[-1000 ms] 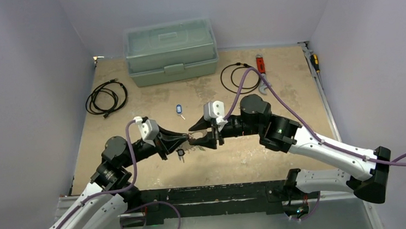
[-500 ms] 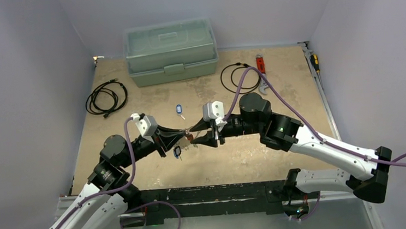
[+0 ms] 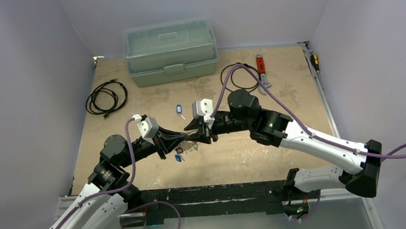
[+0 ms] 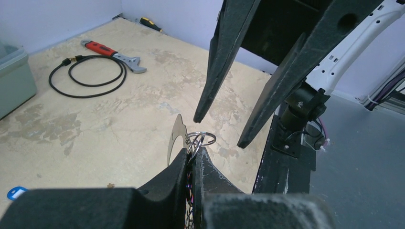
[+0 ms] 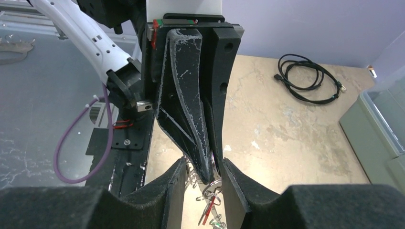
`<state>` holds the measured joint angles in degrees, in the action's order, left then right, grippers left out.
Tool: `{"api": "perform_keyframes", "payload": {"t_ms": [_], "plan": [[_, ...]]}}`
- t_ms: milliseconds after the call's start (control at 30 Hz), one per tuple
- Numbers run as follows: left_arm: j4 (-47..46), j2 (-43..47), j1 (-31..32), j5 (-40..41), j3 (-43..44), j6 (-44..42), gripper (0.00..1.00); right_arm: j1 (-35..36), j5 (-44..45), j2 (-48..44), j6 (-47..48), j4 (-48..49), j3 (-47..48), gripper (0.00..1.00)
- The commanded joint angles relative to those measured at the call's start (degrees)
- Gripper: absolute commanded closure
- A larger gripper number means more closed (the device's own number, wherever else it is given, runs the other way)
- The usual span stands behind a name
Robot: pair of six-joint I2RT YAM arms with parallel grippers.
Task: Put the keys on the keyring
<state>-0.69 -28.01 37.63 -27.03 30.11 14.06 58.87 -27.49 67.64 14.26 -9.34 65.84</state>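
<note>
Left pincer pressed together on keyring. Right pincer spread, straddling keyring. Risk: if jaws close, they strike left pincer and twist keyring loose. Keys, apparently hanging below keyring, may drop.

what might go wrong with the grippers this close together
The open right gripper straddles the tips of the left gripper, so closing may pinch them rather than the keyring. The keyring is held only by its edge; a nudge might twist it loose, dropping the hanging keys.

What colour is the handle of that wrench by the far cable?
Red; the wrench handle shows best in the left wrist view.
</note>
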Motion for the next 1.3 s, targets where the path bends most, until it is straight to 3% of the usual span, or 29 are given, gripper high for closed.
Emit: {"api": "perform_keyframes", "payload": {"t_ms": [0, 467, 1267], "plan": [[-3.9, 0.5, -0.2, -1.7, 1.8, 0.8, 1.00, 0.4, 0.9, 0.7, 0.9, 0.1, 3.2, 0.64], [-3.8, 0.6, -0.2, -1.9, 1.8, 0.7, 1.00, 0.5, 2.7, 2.5, 1.2, -0.9, 3.4, 0.68], [-3.6, 0.5, -0.2, -1.9, 1.8, 0.5, 1.00, 0.5, 1.4, 4.8, 3.8, -8.3, 5.2, 1.00]]}}
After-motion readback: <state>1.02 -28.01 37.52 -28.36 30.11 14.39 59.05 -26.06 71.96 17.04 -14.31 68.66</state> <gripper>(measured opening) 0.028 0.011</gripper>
